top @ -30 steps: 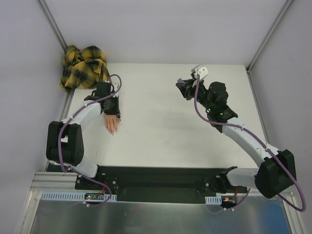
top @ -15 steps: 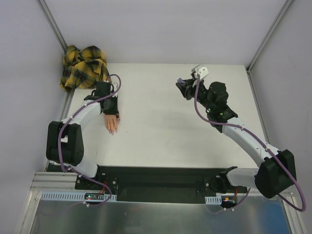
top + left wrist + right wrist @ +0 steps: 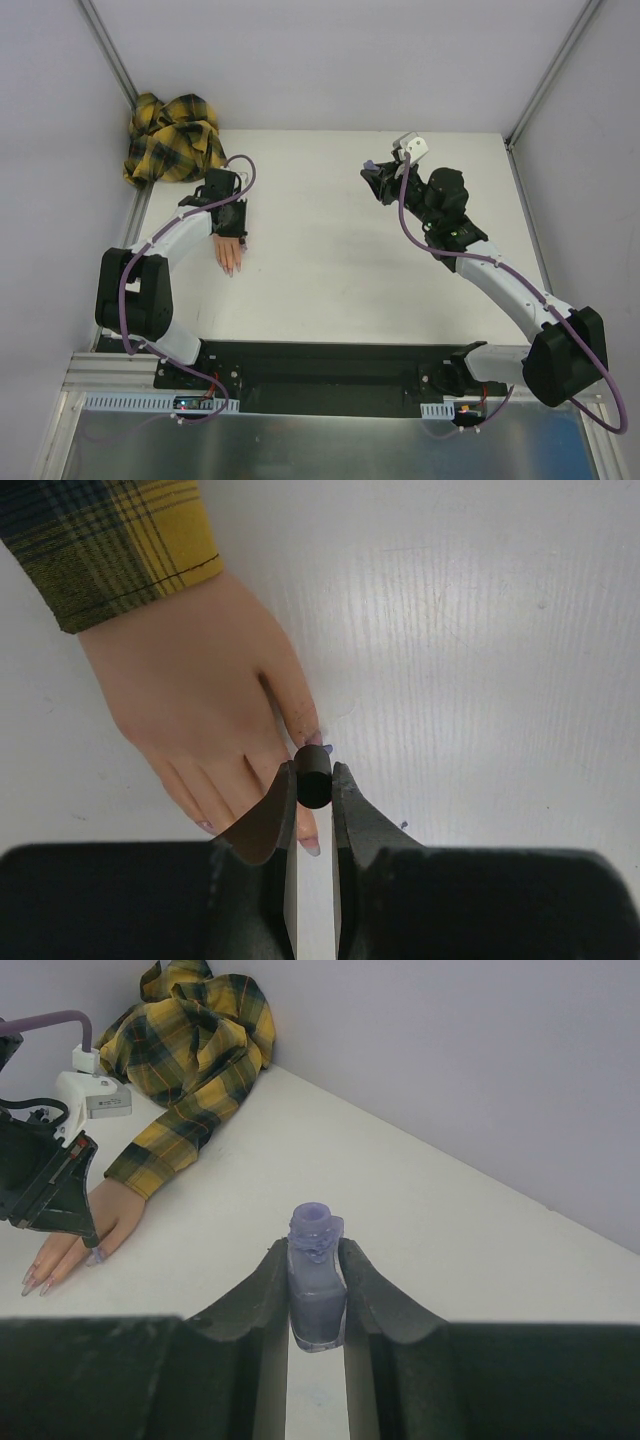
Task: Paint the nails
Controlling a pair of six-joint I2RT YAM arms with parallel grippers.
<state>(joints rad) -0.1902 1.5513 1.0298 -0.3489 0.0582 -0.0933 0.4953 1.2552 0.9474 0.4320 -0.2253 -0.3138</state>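
counts: one fake hand (image 3: 190,695), one plaid sleeve (image 3: 110,550), one purple bottle (image 3: 316,1305), one black cap (image 3: 313,777), two grippers, all over one white table (image 3: 480,630).
nails: three nails (image 3: 311,849) show in the left wrist view; the others are hidden behind the jaws.
left gripper (image 3: 312,792): jaws clenched almost together, pinching the small round black cap between their tips.
cap and hand: the cap sits just past the jaw tips, right at the thumb tip, which carries a purple smear; whether it touches the thumb cannot be told.
hand relative to left jaws: palm down on the table ahead and to the left of the jaws, fingers pointing back under them, the sleeve at the far end.
right gripper (image 3: 315,1252): jaws closed narrow, grasping the bottle by its sides.
bottle: upright between the right jaws, its neck uncapped and standing above the jaw tips.
hand relative to right jaws: well off to the left and ahead, apart from the bottle.
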